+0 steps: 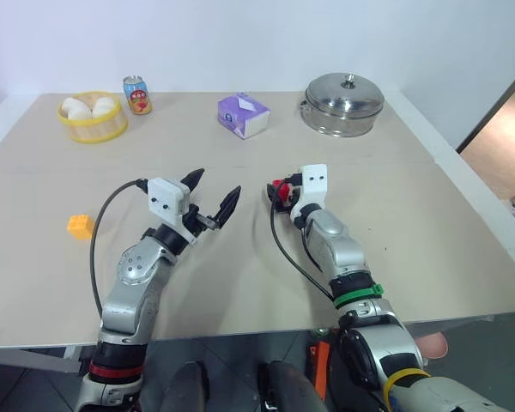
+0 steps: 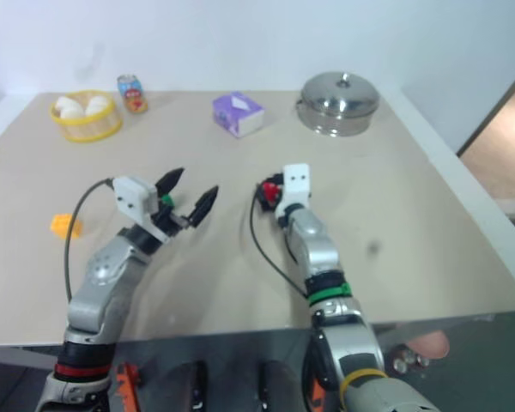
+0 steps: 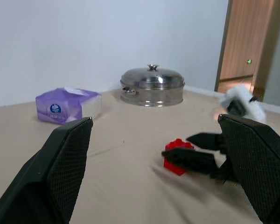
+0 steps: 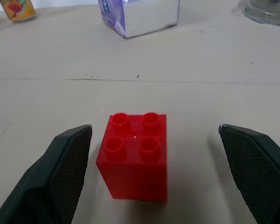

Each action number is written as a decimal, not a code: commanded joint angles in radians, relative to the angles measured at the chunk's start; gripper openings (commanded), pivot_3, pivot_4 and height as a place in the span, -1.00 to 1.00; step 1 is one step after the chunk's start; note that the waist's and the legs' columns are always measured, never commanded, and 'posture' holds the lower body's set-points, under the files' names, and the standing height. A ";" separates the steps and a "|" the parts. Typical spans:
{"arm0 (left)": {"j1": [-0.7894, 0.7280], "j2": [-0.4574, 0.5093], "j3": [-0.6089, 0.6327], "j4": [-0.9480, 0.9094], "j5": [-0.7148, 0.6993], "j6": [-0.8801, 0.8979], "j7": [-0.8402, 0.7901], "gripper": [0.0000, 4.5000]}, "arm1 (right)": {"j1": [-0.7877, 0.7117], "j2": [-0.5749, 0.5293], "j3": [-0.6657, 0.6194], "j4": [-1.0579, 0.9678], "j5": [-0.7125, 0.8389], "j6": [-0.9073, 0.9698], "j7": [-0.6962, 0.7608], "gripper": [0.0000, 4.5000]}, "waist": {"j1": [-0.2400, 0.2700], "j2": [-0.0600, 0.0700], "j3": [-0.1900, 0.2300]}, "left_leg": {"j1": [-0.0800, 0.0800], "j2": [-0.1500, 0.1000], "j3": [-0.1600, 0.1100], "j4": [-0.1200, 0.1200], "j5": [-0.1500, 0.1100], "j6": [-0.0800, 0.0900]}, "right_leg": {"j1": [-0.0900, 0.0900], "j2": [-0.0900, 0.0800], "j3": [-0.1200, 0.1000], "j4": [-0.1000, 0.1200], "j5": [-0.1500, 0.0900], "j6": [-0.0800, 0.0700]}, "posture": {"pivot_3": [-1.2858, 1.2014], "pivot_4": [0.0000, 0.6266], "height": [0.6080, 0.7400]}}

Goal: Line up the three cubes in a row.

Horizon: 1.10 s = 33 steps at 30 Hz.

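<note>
The red cube (image 4: 134,156) sits upright on the desk (image 1: 412,215) near its middle, studs up, between the two spread fingers of the right gripper (image 4: 154,179); a gap shows on each side of it, so the fingers stand apart and grip nothing. The left gripper (image 1: 213,196) hangs above the desk toward the near edge, just beside the right one, its fingers (image 3: 60,172) spread wide and empty. A bit of the green cube (image 2: 166,200) peeps out behind the left gripper's fingers; how it lies cannot be told. The orange-yellow cube (image 1: 81,226) rests alone toward the desk's left edge, well apart from the other two. Along the far edge stand a yellow basket (image 1: 93,129) of white round things at the far left corner, a drink can (image 1: 137,95) just beside it, a purple-and-white tissue box (image 1: 244,115) near the middle, and a lidded steel pot (image 1: 343,105) toward the far right corner.
</note>
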 commanded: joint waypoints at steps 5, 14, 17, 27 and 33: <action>-0.019 -0.010 -0.006 0.002 0.016 -0.031 0.008 1.00 | -0.066 0.003 -0.045 0.086 0.017 -0.052 -0.006 -0.12 | -0.001 0.000 0.000 | 0.000 0.000 0.000 0.000 0.000 0.000 | 0.000 0.000 0.000 0.000 0.000 0.000 | 0.03 -0.52 1.00; 0.028 0.076 0.007 -0.044 -0.038 0.001 -0.113 1.00 | -0.030 -0.130 -0.013 -0.068 0.142 0.000 0.464 -0.44 | -0.001 0.000 0.000 | 0.000 0.000 0.000 0.000 0.000 0.000 | -0.001 0.000 0.000 0.000 0.000 0.000 | 0.03 -0.52 1.00; 0.093 0.188 0.017 -0.093 -0.112 0.036 -0.256 1.00 | 0.058 -0.289 0.090 -0.195 0.184 0.031 0.865 -0.44 | -0.001 0.000 0.000 | 0.000 0.001 0.000 -0.002 0.000 0.000 | -0.001 0.001 0.000 0.000 0.000 0.000 | 0.03 -0.52 1.00; 0.229 0.445 0.011 -0.178 -0.239 0.073 -0.589 1.00 | 0.115 -0.510 0.220 -0.147 0.175 -0.122 1.461 -0.44 | -0.008 0.001 0.000 | 0.004 0.001 -0.001 -0.002 -0.001 0.000 | -0.001 0.003 0.001 0.000 -0.002 -0.009 | 0.03 -0.52 1.00; 0.250 0.510 0.013 -0.168 -0.243 0.057 -0.688 1.00 | 0.054 -0.482 0.259 -0.006 0.140 -0.254 1.485 -0.44 | -0.008 0.001 0.000 | 0.007 0.001 -0.002 -0.002 -0.001 0.000 | 0.000 0.005 0.003 0.000 0.001 -0.013 | 0.03 -0.52 1.00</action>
